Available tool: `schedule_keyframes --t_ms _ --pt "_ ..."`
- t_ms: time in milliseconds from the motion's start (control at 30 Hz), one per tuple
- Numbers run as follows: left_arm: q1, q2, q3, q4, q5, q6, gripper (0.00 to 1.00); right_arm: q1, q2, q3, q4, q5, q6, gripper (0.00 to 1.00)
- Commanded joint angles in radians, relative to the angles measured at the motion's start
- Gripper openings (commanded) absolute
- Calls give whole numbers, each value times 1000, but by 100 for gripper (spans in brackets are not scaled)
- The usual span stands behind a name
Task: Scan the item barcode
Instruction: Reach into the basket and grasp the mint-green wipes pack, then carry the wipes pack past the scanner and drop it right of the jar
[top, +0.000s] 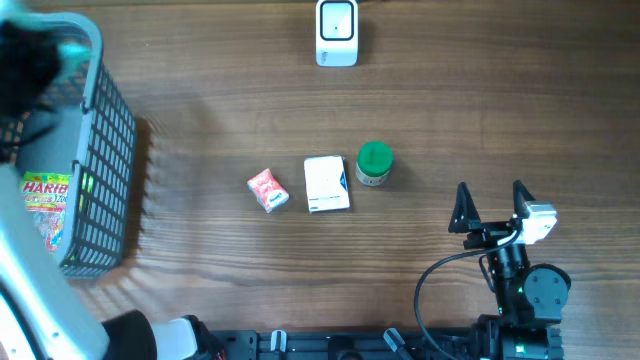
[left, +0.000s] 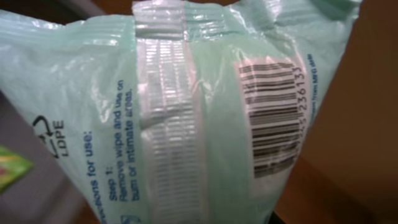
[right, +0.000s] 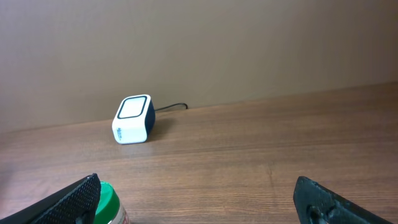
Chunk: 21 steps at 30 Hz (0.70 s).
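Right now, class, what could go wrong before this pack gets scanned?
1. The pack is soft film and might slip on the long carry from the basket to the scanner.
2. Its barcode looks creased and glossy, so the scan may fail.

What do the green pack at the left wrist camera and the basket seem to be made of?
The green pack: thin plastic film, glossy; it wrinkles, shines and bears an LDPE mark. The basket: probably rigid plastic or coated wire, dark matte grid; I cannot tell which.

Soft, even light; the close packet (left: 93, 93) blurs, seam glaring.
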<state>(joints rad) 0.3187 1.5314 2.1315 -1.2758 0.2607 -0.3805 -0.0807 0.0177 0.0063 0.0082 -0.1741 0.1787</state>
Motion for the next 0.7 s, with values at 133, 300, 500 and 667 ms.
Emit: schedule_keyframes --t_ms 133,300,500,667 --pt "-617 146 -39 138 71 -17 25 5 -4 -1 4 17 7 100" --pt "-905 326 -39 147 72 -21 25 5 -4 -1 4 17 7 100" --pt "-1080 522 -39 230 20 -20 28 5 -4 -1 4 17 7 100" --pt "-1149 652 -39 345 0 -18 29 5 -4 -1 4 17 7 100"
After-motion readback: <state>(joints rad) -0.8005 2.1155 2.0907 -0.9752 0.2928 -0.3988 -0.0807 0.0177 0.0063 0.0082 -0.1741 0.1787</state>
